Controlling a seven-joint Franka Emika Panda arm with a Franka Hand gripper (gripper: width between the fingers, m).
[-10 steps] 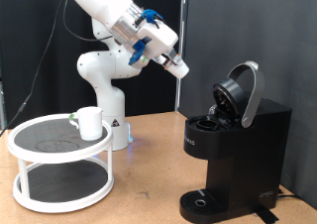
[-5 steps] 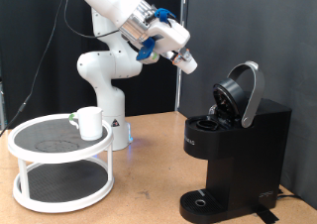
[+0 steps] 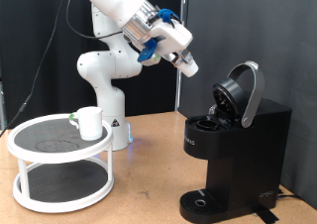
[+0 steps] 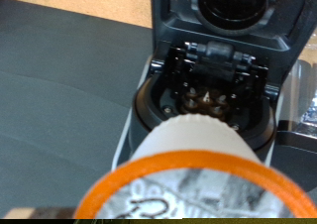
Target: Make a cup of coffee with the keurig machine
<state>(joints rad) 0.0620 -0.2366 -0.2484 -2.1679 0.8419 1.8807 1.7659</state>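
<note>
Even light; wrist foreground seemingly blurred.

We see a black curtain (image 3: 238, 26) behind the whole scene; it hangs in soft vertical folds and fills the background of the exterior view. A thin silvery pole (image 3: 183, 36) stands upright before it, near the middle. At the exterior view's far left edge we notice a pale narrow strip (image 3: 2, 95), but we cannot tell what it is. The tabletop (image 3: 149, 184) is of light brown wood with a smooth, matt surface, and it reaches to the exterior view's bottom. The light is even and bright, with only soft shadows on the wood.
</note>
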